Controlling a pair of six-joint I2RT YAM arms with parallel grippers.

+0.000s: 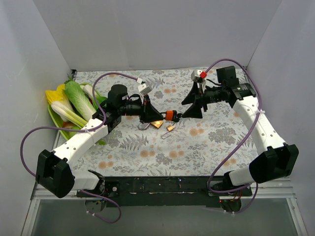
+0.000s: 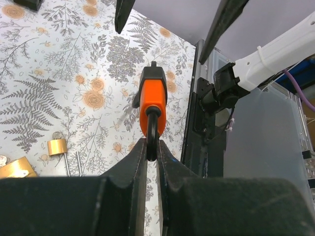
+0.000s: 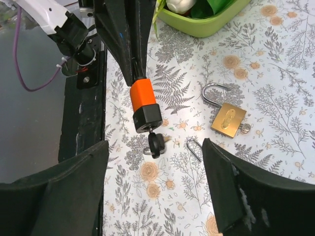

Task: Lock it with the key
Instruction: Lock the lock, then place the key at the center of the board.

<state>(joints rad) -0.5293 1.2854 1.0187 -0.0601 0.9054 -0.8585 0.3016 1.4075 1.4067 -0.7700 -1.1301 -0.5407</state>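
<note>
Orange plastic-cased padlock (image 3: 141,101), rigid, likely light; left hand (image 2: 151,147) pinches its shackle (image 2: 152,129). Small black-headed key (image 3: 156,143), ahead of wide right hand (image 3: 156,158): slippery, grip head flat.

Three padlocks in all: one orange plastic-cased padlock (image 3: 141,101), one large brass padlock (image 3: 229,119) and one small brass padlock (image 2: 57,146). One black-headed key (image 3: 156,142). One green plastic tray (image 3: 206,27) holds perhaps three leafy cabbages (image 1: 76,98), which overlap.
</note>
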